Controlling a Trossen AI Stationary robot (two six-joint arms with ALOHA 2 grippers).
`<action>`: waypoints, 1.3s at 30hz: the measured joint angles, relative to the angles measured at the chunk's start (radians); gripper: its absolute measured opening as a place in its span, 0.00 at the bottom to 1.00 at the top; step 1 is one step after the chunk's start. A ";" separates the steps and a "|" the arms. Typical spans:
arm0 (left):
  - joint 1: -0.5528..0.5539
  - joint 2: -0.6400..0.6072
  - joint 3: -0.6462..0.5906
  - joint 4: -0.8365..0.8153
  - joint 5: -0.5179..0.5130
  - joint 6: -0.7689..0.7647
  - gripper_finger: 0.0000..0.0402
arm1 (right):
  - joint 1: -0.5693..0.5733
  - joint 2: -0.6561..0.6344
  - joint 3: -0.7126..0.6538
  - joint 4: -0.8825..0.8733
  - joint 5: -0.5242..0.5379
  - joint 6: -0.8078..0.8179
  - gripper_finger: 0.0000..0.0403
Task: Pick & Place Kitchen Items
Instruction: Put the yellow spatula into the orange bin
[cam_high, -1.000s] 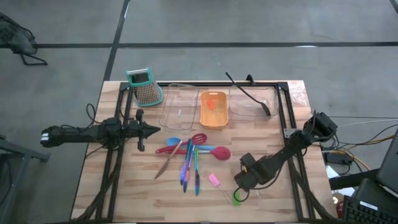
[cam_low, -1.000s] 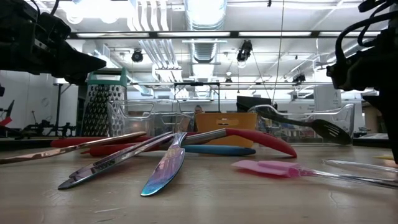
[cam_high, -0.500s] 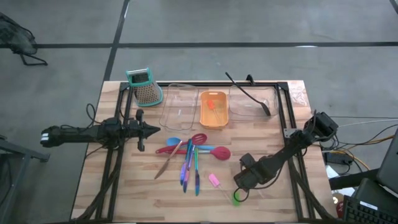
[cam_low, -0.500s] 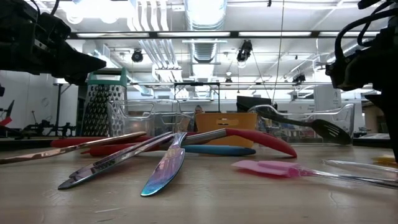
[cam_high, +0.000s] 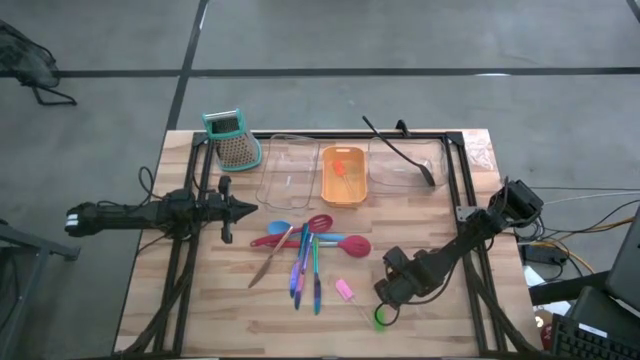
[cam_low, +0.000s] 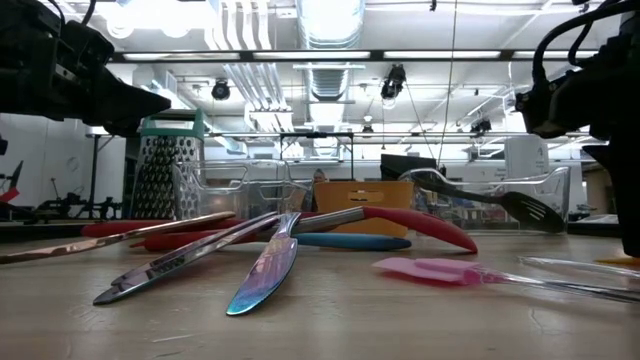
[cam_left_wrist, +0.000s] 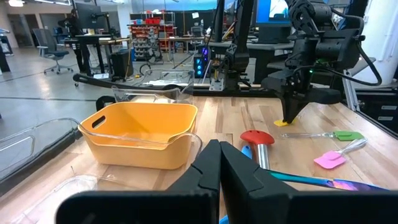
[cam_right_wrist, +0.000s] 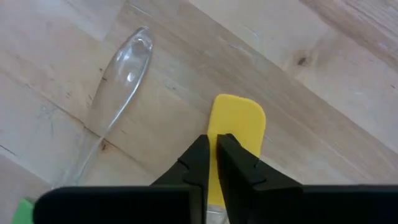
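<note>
A small yellow spatula with a clear handle lies on the wooden table near its front right. My right gripper points down over it and is shut on it. The same gripper shows in the high view, to the right of a green spatula and a pink spatula, both flat on the table. Red, blue and other long utensils lie in a heap at mid-table. A long black spoon rests across a clear tray. My left gripper is shut and level above the table's left side, holding nothing. My right gripper pinches the yellow spatula between its two fingers at the handle end of the yellow blade. The fingers come from above and point down. The blade lies flat on the table; the handle is hidden under the gripper.
A teal-topped grater stands at the far left. A clear tray, an orange tray and another clear tray line the far edge. A clear-handled utensil lies beside the yellow spatula.
My right gripper has shut its fingers on the yellow spatula while staying in place over it. The spatula has kept its place on the table.
</note>
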 joint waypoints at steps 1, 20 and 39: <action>0.000 0.000 0.000 0.000 0.000 0.000 0.01 | 0.000 0.001 0.002 -0.001 0.002 0.000 0.04; 0.000 0.000 0.000 0.002 0.000 0.000 0.01 | 0.001 0.002 0.009 -0.012 0.013 -0.022 0.02; 0.000 0.000 0.000 0.002 0.000 0.000 0.01 | 0.001 -0.026 0.009 -0.031 0.013 -0.022 0.02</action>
